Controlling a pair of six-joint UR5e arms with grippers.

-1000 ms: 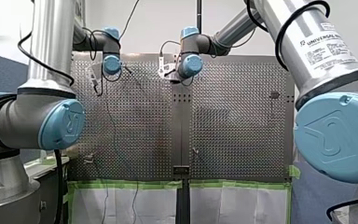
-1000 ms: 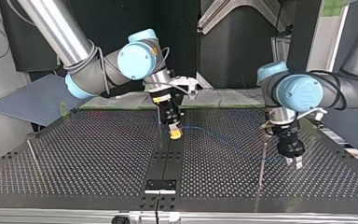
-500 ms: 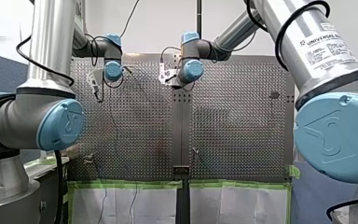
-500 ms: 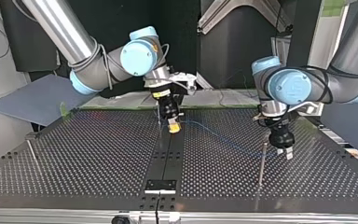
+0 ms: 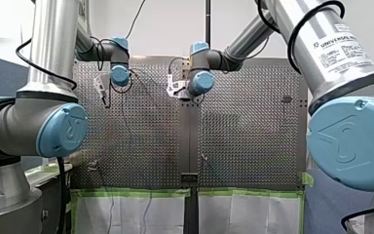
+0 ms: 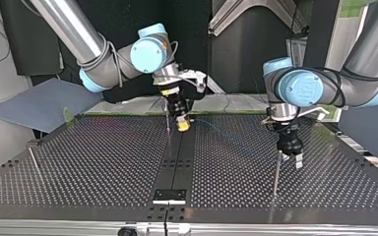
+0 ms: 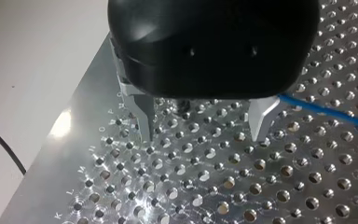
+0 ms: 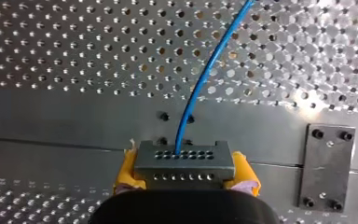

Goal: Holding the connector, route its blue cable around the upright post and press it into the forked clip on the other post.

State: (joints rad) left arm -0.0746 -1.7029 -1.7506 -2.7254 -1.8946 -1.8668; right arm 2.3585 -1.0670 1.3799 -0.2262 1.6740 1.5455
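A robotics lab: perforated metal table [image 6: 103, 162], two industrial arms, green masking tape [image 5: 131, 193]

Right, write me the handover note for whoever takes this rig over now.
My right gripper: shut on the connector, with a yellow pad on either side of it.
My left gripper: open and empty, beside a thin post; the blue cable passes just beside it.
Done: connector grasped, cable trailing from it across the perforated table.
Left: loop the cable round the post, then press it into the forked clip. I cannot make out which post carries the clip.
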